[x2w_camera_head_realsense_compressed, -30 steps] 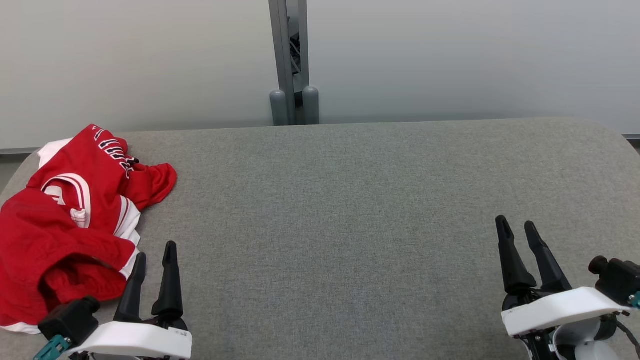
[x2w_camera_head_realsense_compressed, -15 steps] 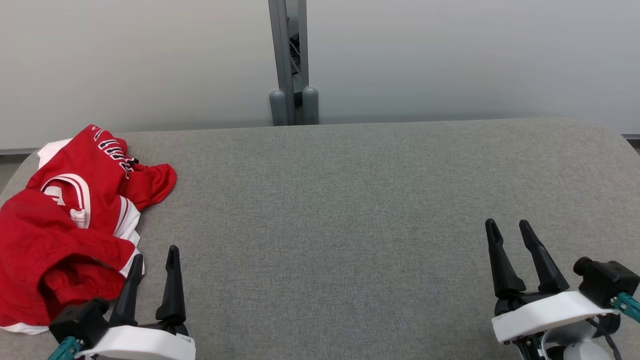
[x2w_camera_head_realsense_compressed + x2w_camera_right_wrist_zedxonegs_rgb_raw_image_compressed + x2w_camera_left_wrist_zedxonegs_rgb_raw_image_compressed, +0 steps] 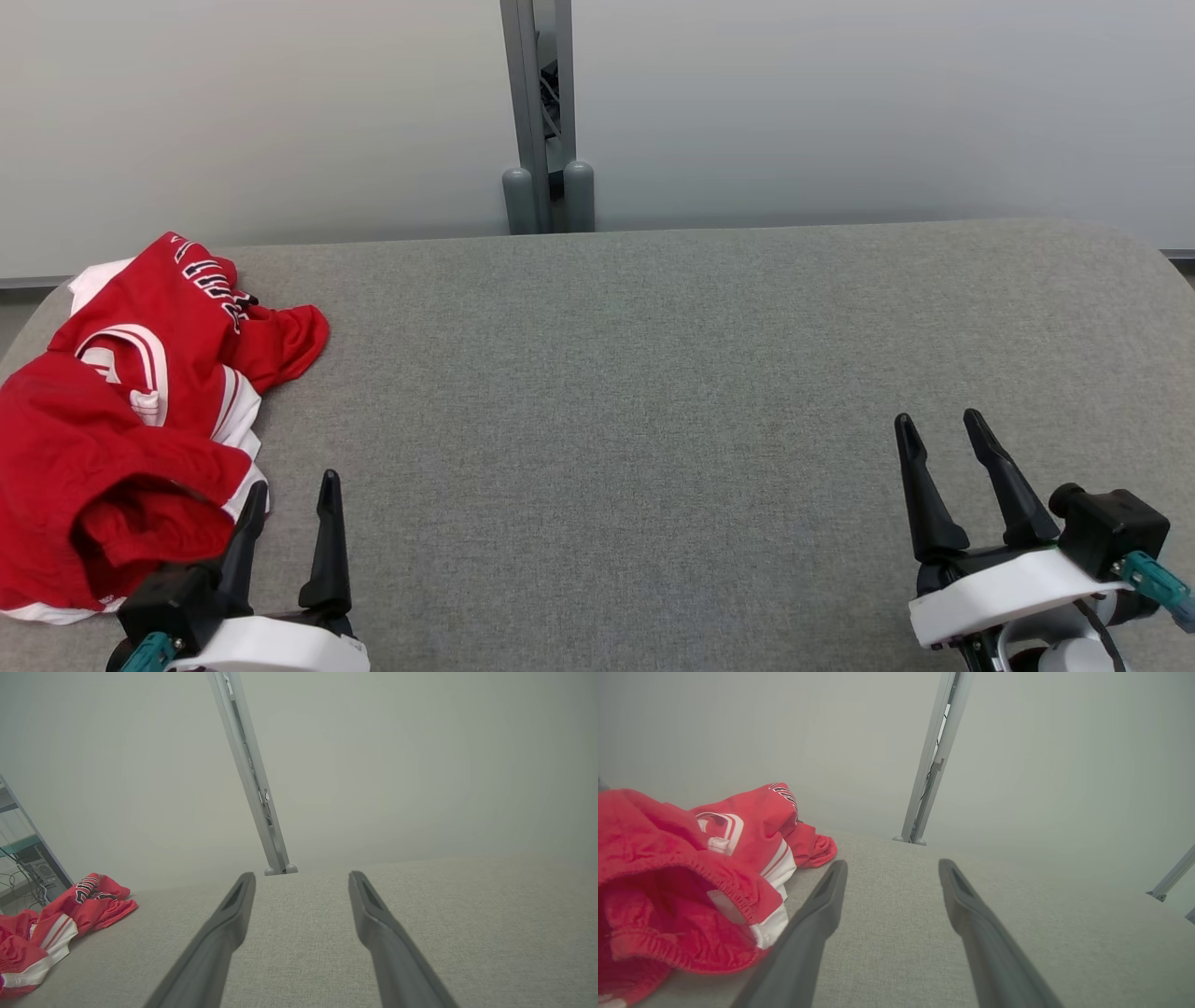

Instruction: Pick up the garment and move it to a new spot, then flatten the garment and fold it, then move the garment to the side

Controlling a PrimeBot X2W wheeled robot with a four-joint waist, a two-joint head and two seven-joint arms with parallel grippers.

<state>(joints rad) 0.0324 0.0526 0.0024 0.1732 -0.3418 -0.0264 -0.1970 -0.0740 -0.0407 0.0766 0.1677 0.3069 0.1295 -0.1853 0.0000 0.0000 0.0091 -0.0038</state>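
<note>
The garment point(image 3: 121, 411) is a crumpled red piece with white stripes and dark lettering, heaped at the far left of the grey table point(image 3: 653, 373). From the left wrist, the garment point(image 3: 691, 877) bulks to the left of the fingers. My left gripper point(image 3: 291, 485) stands open at the lower left, just right of the cloth's near edge, with nothing between its fingers. My right gripper point(image 3: 938, 420) is open and empty at the lower right, far from the cloth. The right wrist view has the garment point(image 3: 56, 924) small at its left edge.
A pale wall runs behind the table, split by a grey metal post point(image 3: 541, 121) with two rounded feet at the table's back edge. The table's rounded corners lie at far left and right. A shelf with cables point(image 3: 28, 868) stands beyond the garment.
Both grippers have drawn back toward the near edge of the table, the right one also shifting a little left. The garment has not moved.
</note>
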